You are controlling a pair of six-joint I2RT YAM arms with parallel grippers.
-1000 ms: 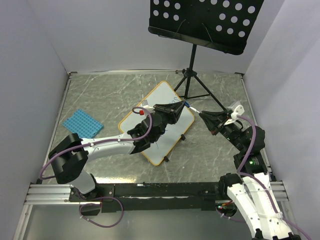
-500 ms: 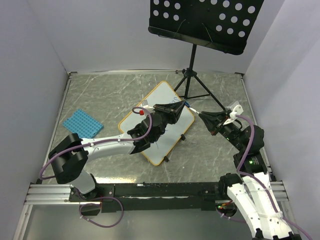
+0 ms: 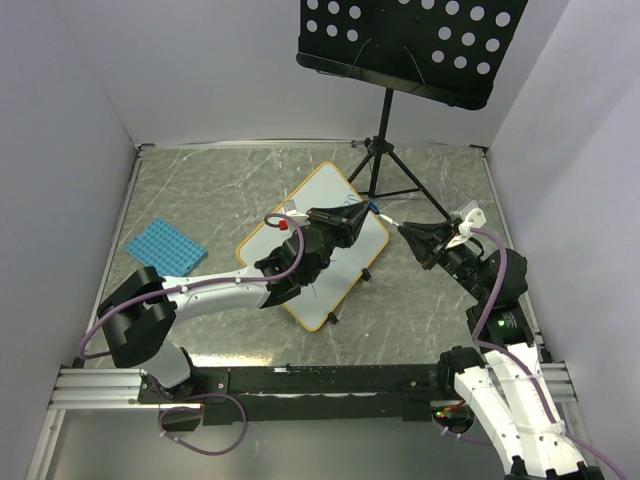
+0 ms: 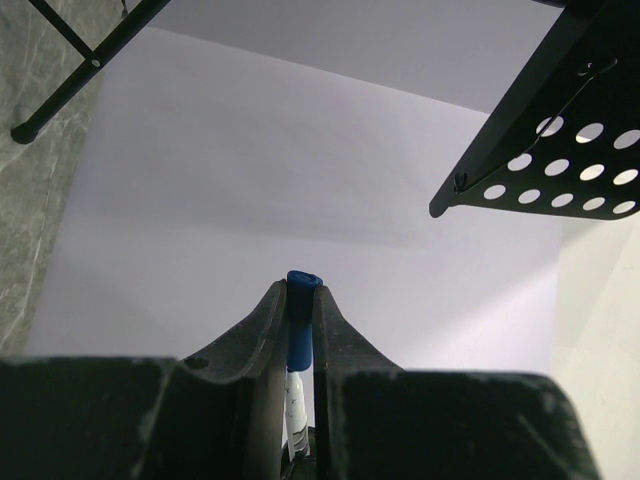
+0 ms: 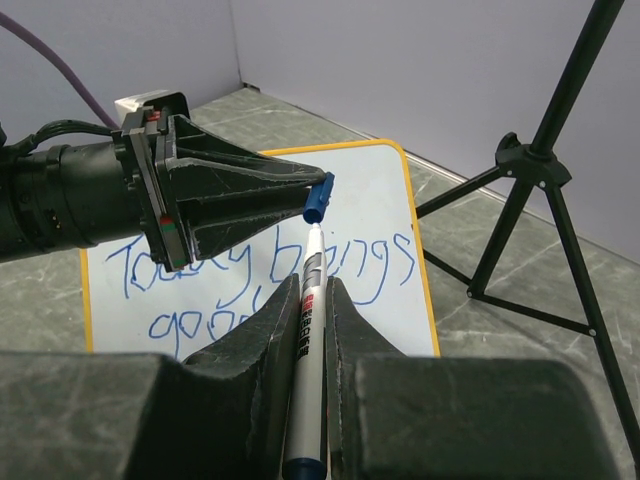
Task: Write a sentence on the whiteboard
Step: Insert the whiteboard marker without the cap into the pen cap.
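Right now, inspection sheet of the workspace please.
Surface: grey marbled table, nothing spilled.
Job's things: whiteboard mid-table, turned diagonal to the table's edges; sentence in blue reads "Today brings good".
Clutter: blue tray at the left.
Grippers: left gripper shut on blue cap; right gripper shut on marker, tip toward the cap.
Cables: purple cable looped along each arm.
Surroundings: music stand at the back; plain walls.

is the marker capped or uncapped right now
Uncapped. The marker held in the right gripper shows its bare tip, and the blue cap sits apart, pinched in the left gripper.
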